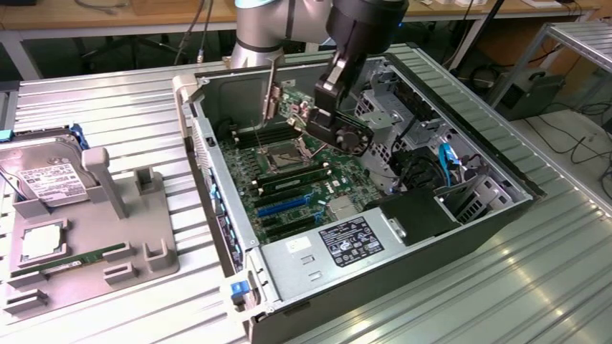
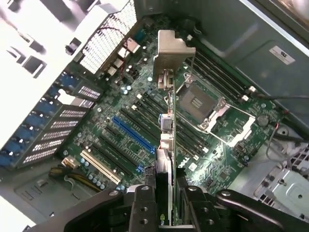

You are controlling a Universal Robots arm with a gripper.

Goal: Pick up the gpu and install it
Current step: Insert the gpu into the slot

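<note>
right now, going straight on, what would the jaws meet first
Probably the green motherboard, at the black slots beside the silver CPU socket, though the thin black card with silver bracket they hold would touch first.

A robotics lab or workshop: a ribbed aluminium surface (image 1: 105,100) carries an open computer case (image 1: 431,251) and a grey parts fixture (image 1: 143,236), with wooden benches (image 1: 115,16), loose cables (image 1: 588,147) and a robot arm (image 1: 260,29) behind.
</note>
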